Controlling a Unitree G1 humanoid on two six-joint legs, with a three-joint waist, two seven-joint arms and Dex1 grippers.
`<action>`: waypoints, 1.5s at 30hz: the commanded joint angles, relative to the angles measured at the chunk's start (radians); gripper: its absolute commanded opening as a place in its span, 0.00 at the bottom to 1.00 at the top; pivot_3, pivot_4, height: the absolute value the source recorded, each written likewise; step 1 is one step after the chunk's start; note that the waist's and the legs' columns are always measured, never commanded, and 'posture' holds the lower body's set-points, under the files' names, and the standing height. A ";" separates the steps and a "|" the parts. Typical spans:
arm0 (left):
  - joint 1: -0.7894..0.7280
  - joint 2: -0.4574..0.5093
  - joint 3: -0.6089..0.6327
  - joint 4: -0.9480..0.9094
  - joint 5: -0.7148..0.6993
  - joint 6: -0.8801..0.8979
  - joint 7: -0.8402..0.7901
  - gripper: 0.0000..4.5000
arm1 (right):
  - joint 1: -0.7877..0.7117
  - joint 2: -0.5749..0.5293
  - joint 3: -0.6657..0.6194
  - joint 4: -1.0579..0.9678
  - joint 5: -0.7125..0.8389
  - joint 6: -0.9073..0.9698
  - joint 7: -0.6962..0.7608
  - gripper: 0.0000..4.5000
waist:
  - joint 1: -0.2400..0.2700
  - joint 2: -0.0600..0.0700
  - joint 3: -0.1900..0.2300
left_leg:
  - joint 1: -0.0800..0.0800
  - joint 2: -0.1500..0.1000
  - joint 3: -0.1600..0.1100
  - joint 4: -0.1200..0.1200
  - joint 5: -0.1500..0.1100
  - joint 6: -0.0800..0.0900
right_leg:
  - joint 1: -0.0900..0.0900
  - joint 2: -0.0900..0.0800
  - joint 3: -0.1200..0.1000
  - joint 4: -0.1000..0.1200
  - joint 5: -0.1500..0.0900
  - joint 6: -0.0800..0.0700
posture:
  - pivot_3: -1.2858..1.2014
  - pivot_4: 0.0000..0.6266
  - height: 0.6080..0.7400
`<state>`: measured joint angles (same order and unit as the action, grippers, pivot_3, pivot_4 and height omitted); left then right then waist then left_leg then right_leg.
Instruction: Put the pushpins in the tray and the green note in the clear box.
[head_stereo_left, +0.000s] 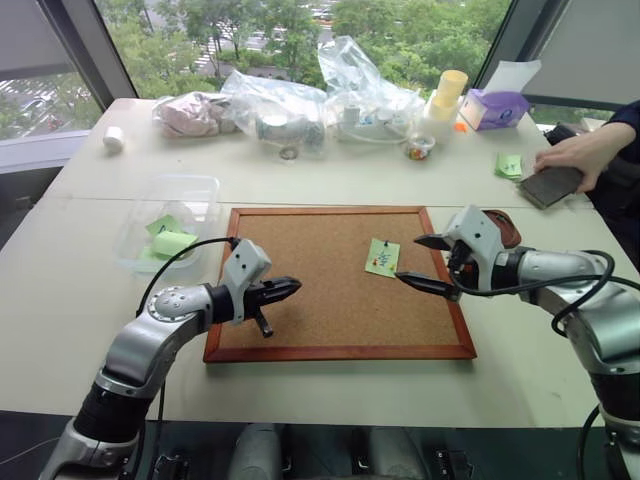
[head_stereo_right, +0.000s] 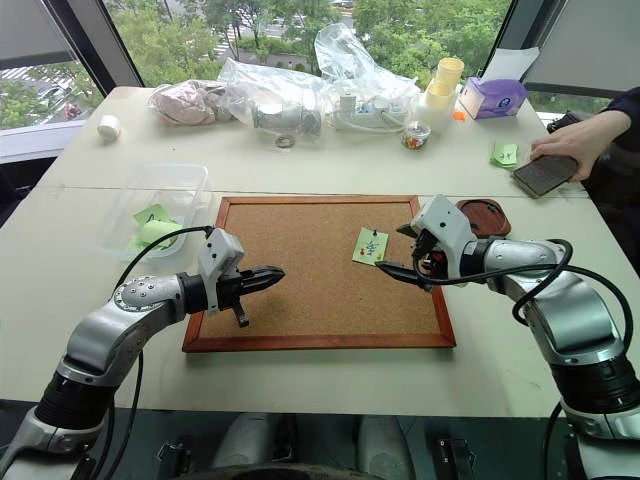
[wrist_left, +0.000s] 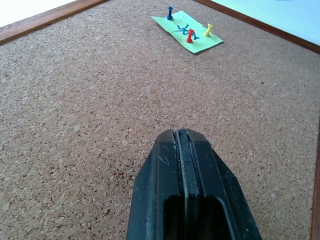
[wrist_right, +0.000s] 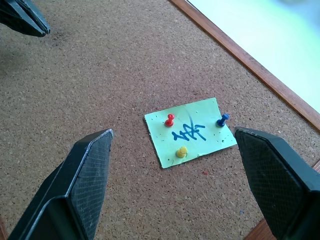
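Clearly the step in hand is pulling the first of three pushpins out of the green note (wrist_right: 191, 131), which lies pinned on the cork board (head_stereo_left: 330, 330) toward its right side. To do it well, the right gripper (head_stereo_left: 424, 262) should come down over one pin head, close on the head alone without catching the paper, and lift straight up so the note does not tear. Its fingers stand wide apart and hold nothing; the note lies between them in the right wrist view, ahead of the tips and seemingly untouched. The blue pin (wrist_right: 222, 120) sits closest to one finger, the red pin (wrist_right: 169, 120) and yellow pin (wrist_right: 181, 152) nearer the middle. The left gripper (head_stereo_left: 293, 287) hovers over the board's left part, pressed closed and empty. The tray (head_stereo_right: 484, 217) waits just beyond the right gripper, the clear box (head_stereo_left: 168, 232) beside the board's left edge
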<state>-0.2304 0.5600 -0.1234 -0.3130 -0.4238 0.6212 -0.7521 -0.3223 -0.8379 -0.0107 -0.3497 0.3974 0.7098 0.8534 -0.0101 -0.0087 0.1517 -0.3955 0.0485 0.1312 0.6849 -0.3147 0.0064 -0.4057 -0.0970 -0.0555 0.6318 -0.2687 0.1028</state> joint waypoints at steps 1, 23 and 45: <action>0.005 0.000 0.029 -0.013 0.003 -0.034 -0.001 0.00 | 0.003 -0.014 -0.027 -0.012 0.001 -0.019 0.007 0.88 | 0.000 0.000 0.000 | 0.000 0.000 0.000 0.000 0.000 0.000 | 0.000 0.000 0.000 0.000 0.000 0.000 | 0.52 0.24 1.00; -0.005 -0.012 0.038 -0.021 -0.008 -0.017 0.011 0.00 | 0.011 -0.012 -0.032 -0.019 0.005 -0.009 0.003 0.88 | 0.000 0.000 0.000 | 0.000 0.000 0.000 0.000 0.000 0.000 | 0.000 0.000 0.000 0.000 0.000 0.000 | 0.52 0.24 1.00; -0.120 -0.181 -0.121 0.155 0.156 -0.126 0.059 0.00 | -0.136 0.170 0.046 0.170 -0.054 0.004 -0.134 0.88 | -0.002 0.000 0.000 | 0.001 -0.001 0.001 0.001 0.000 0.000 | 0.000 0.001 0.000 0.001 0.000 0.000 | 0.52 0.24 1.00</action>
<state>-0.3328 0.3861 -0.2308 -0.1651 -0.2827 0.5254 -0.6943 -0.4231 -0.6801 0.0360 -0.1996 0.3594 0.7210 0.7412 -0.0118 -0.0086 0.1516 -0.3948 0.0475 0.1321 0.6854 -0.3143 0.0058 -0.4054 -0.0963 -0.0555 0.6326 -0.2687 0.1028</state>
